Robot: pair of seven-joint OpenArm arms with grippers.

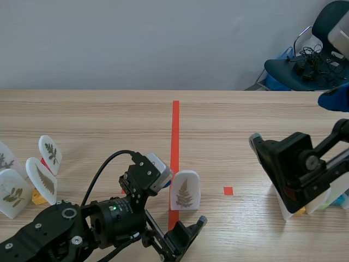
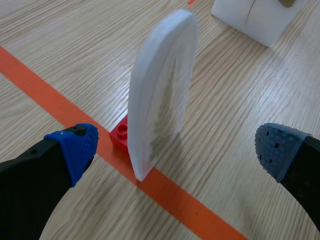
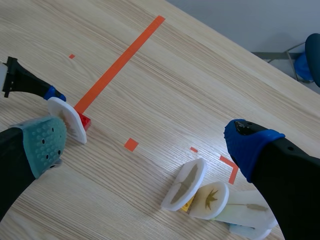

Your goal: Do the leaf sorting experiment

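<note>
Upright leaf card [image 2: 162, 90] within wide-spread hand [image 2: 176, 146]

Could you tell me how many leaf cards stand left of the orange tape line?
4 white arched leaf cards, grouped at the far left: two at the back, two in front; others may be off-frame.

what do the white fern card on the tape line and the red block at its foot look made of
Fern card: looks like thick white plastic or foam board, matte; a pressed fern seems sealed under its face. Red block: likely moulded glossy plastic, a toy brick by its round stud.
</note>
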